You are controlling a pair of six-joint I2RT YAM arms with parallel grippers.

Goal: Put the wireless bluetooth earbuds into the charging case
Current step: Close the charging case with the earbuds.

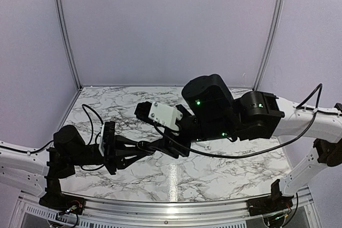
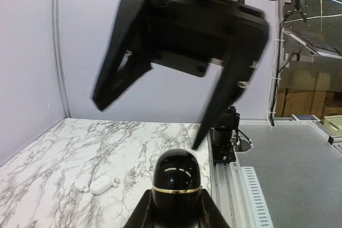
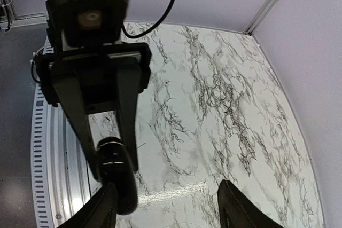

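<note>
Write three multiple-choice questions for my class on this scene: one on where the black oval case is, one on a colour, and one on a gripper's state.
1. Where is the black oval case?
A. on a shelf
B. between the fingers of the left gripper
C. in a basket

2. What colour is the band around the case?
A. gold
B. red
C. blue

3. How does the right gripper stand?
A. shut on the case
B. shut on nothing
C. open

Answers:
1 B, the left wrist view shows its own fingers clamping the case from both sides.
2 A, the band shines gold against the glossy black.
3 C, its fingers are spread wide apart in both wrist views.
</note>
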